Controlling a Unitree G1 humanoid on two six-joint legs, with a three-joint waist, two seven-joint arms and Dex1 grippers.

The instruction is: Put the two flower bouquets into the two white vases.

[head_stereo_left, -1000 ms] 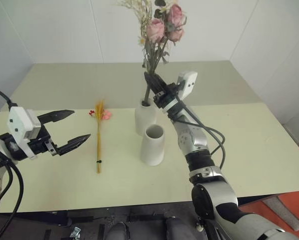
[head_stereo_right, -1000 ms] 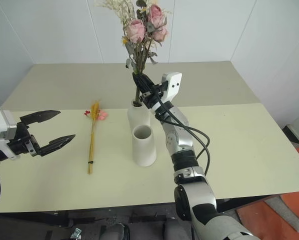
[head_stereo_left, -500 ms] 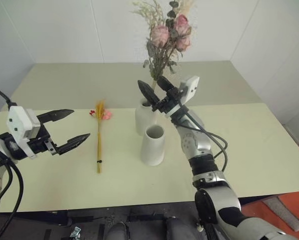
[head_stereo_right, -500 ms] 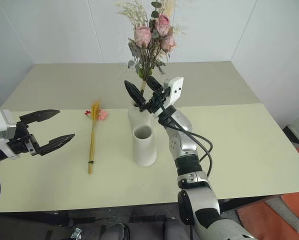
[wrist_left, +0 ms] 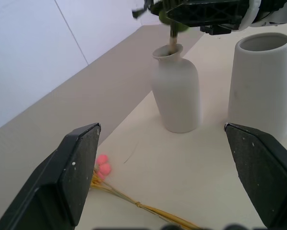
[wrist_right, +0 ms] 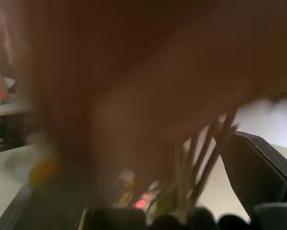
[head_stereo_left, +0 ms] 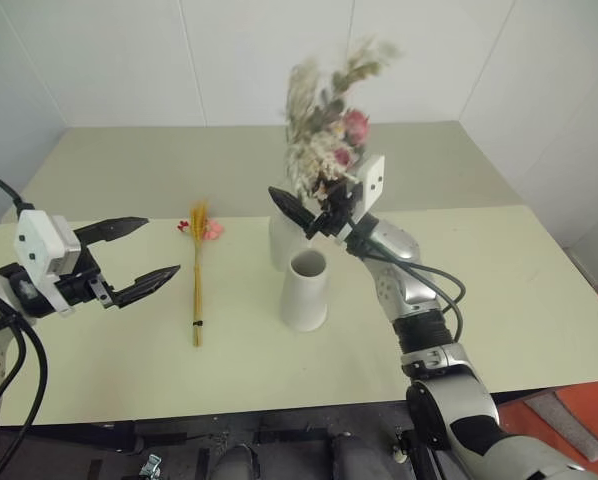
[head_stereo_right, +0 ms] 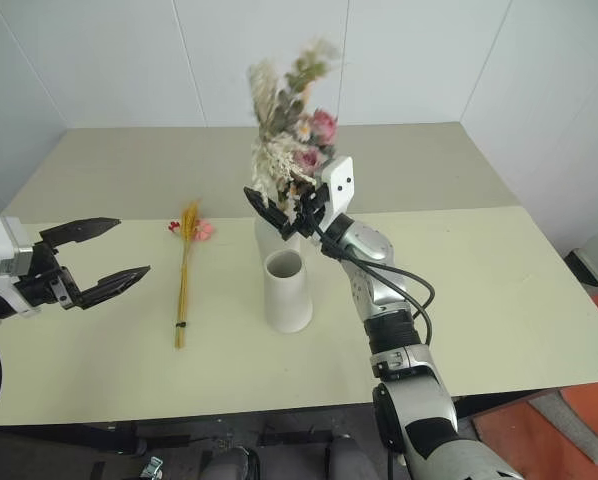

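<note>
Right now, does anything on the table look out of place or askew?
Yes. The wheat-stalk bouquet lies flat on the table, outside the empty cone vase. The rose bouquet stands in the bottle vase but leans.

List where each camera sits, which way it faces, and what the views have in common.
Left and right eye views: on the head, looking forward and down over the table; both arms show.
Left wrist view: along the open left gripper, toward the bottle vase, cone vase and wheat bouquet.
Right wrist view: along the open right gripper, blurred rose bouquet stems close ahead.
Shared: both vases appear in the eye and left wrist views.
</note>
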